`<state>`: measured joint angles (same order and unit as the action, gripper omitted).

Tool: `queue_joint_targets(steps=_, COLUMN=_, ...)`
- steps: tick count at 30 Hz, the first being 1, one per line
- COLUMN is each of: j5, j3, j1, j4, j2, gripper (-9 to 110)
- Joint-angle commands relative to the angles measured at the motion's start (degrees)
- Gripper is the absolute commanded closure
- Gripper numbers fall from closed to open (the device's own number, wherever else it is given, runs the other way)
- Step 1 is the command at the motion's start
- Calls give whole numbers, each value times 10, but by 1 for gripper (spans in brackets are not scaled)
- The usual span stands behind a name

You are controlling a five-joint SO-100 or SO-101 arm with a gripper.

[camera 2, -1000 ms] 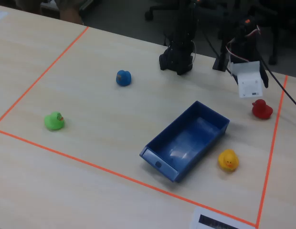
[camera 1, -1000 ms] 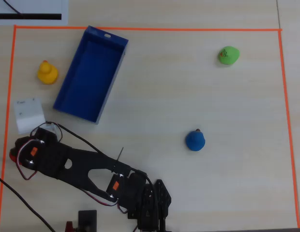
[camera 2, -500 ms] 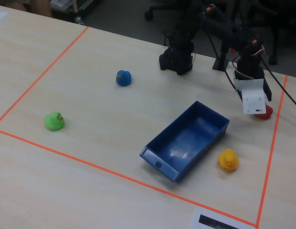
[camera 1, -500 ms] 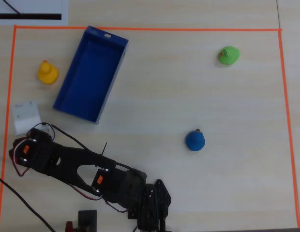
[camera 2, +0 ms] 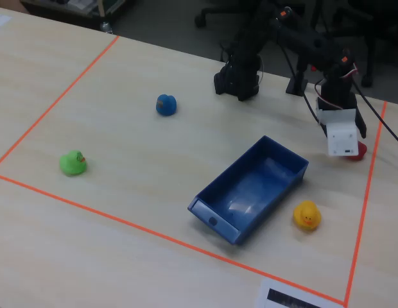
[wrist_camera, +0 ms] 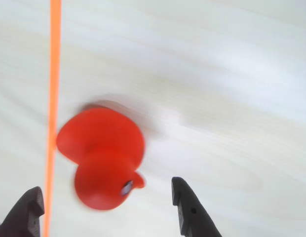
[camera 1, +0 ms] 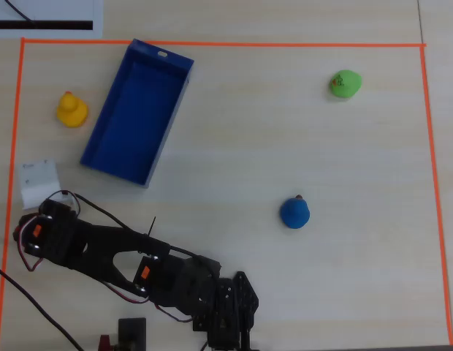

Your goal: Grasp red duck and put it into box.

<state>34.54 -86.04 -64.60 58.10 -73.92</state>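
Red duck [wrist_camera: 104, 158] lies on the counter [wrist_camera: 217, 89] at the orange tape [wrist_camera: 53, 74], ahead of the released tool [wrist_camera: 107, 205], whose jaws straddle its head without contact. Blue box [camera 1: 137, 111] stands well apart. Risk: closing off-centre on the rounded head could squeeze the duck out.

yellow duck [camera 1: 71, 110] left of tray | blue duck [camera 1: 294, 212] centre | green duck [camera 1: 345, 84] upper right | orange tape [camera 1: 212, 44] border

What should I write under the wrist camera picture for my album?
Open gripper hovering over a red duck beside the orange tape line.
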Motion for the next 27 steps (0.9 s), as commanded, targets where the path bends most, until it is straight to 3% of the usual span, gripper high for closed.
queue_joint_targets(steps=1, j5=-5, j3=-5, j1=-6, j4=-33, j2=-5, gripper=68)
queue_joint_targets(steps=11, j5=-20, j3=-37, j1=-11, j4=-66, j2=7, gripper=70)
queue_joint_targets(steps=13, j5=-23, j3=-37, j1=-11, j4=-70, j2=10, gripper=78)
queue_joint_targets(steps=15, j5=-33, j3=-34, j1=-8, j4=-72, j2=11, gripper=99)
queue_joint_targets(steps=16, j5=-35, j3=-31, j1=-7, j4=-69, j2=11, gripper=101)
queue_joint_targets(steps=27, j5=-29, j3=65, j1=72, j4=80, j2=-117, gripper=101)
